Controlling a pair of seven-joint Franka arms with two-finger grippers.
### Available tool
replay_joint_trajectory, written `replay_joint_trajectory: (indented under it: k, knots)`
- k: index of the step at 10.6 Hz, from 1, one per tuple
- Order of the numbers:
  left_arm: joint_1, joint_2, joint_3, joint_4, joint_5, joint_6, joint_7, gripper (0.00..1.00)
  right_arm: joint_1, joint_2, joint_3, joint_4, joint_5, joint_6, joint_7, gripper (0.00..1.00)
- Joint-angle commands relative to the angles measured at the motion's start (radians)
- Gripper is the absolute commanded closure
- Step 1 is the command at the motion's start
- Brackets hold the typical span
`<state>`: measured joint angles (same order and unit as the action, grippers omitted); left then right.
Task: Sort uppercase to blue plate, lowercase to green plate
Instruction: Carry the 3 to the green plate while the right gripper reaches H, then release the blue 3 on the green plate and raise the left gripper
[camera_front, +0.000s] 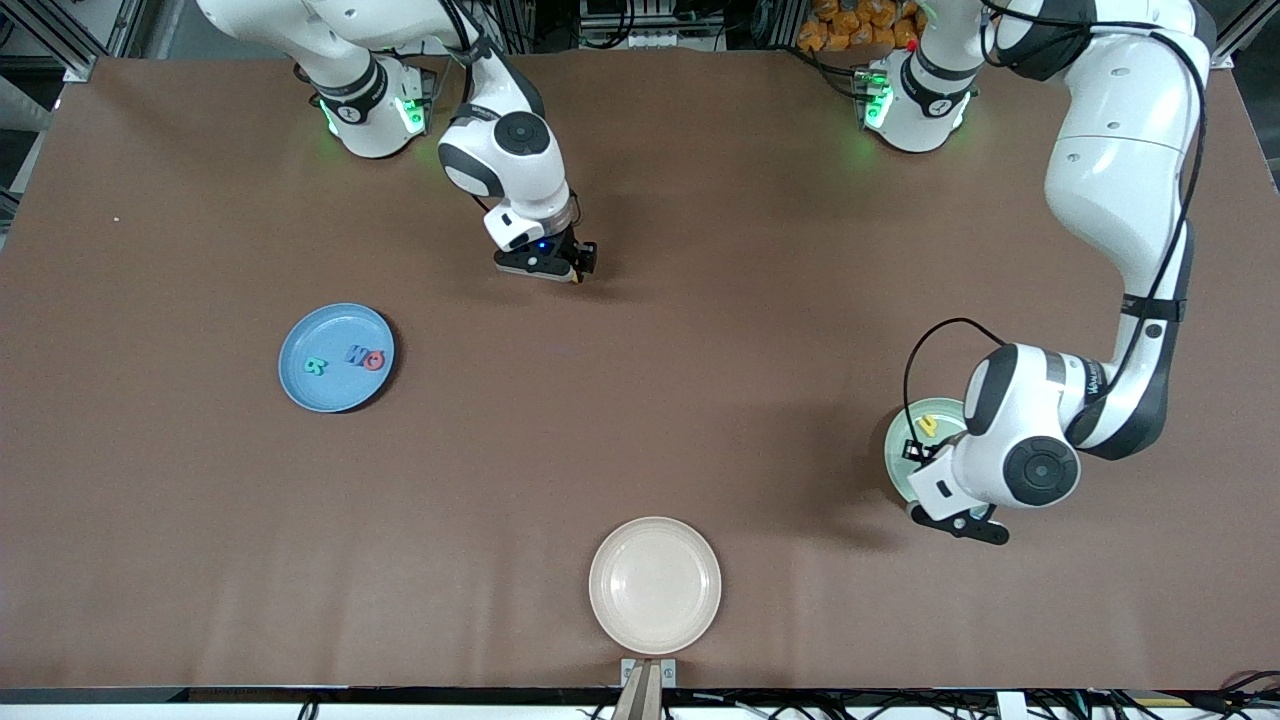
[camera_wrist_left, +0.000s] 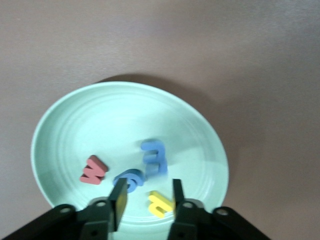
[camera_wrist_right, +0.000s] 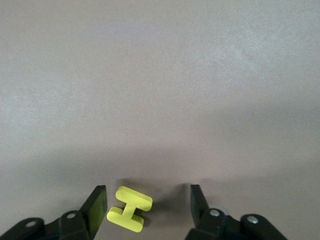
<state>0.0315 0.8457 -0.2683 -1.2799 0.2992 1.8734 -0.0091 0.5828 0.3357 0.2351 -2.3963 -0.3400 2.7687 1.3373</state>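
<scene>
While the cream plate (camera_front: 655, 585) sat nearest the front camera at the table's edge, holding nothing, the left gripper (camera_wrist_left: 147, 199) hung over the pale mint-green plate (camera_front: 897, 445) toward the left arm's end of the table. Its two fingers (camera_wrist_left: 119, 200) stood apart with nothing between them, and the letters lay on the plate just under them. The yellow h (camera_wrist_left: 159, 203) lay between the fingertips as the left wrist view showed it, the blue g (camera_wrist_left: 130, 180) just beside it, and the red w (camera_wrist_left: 93, 170) a little apart from both. A blurred blue shape (camera_wrist_left: 154, 158) showed above the g; whether it lay on the plate I cannot tell. In the front view, most of this plate was hidden under the left arm's wrist, with only the yellow h showing on it.

Farther from the front camera, toward the right arm's end, the sky-blue plate (camera_front: 336, 357) held the teal R (camera_front: 315, 366), and the blue W (camera_front: 356, 354) and red Q (camera_front: 374, 359) touching each other.

Farthest back, near the middle of the table, the right gripper (camera_wrist_right: 148, 204) was low over the brown tabletop (camera_front: 700, 350). Its fingers (camera_wrist_right: 96, 204) were spread wide, and the yellow H (camera_wrist_right: 130, 209) lay flat on the table between them, closer to one finger and touched by neither.
</scene>
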Motion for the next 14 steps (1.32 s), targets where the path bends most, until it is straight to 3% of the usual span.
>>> replay_joint_trajectory:
  k: [1, 4, 8, 11, 14]
  knots:
    - [0.064, -0.049, -0.017, 0.001, 0.017, -0.008, 0.079, 0.0, 0.006, 0.042, 0.004, 0.034, -0.046, -0.005, 0.049, 0.23]
    - [0.068, -0.218, -0.017, -0.001, 0.003, -0.029, 0.083, 0.0, 0.008, 0.058, 0.006, 0.054, -0.045, 0.002, 0.054, 0.23]
    - [0.125, -0.437, -0.017, -0.003, -0.237, -0.252, 0.083, 0.0, 0.011, 0.078, 0.026, 0.065, -0.051, 0.002, 0.063, 0.23]
    - [0.145, -0.533, -0.009, -0.003, -0.252, -0.347, 0.08, 0.0, 0.011, 0.078, 0.041, 0.065, -0.059, -0.003, 0.06, 0.24]
    - [0.13, -0.634, 0.004, -0.064, -0.262, -0.353, 0.048, 0.0, 0.011, 0.085, 0.041, 0.063, -0.1, -0.003, 0.06, 0.35]
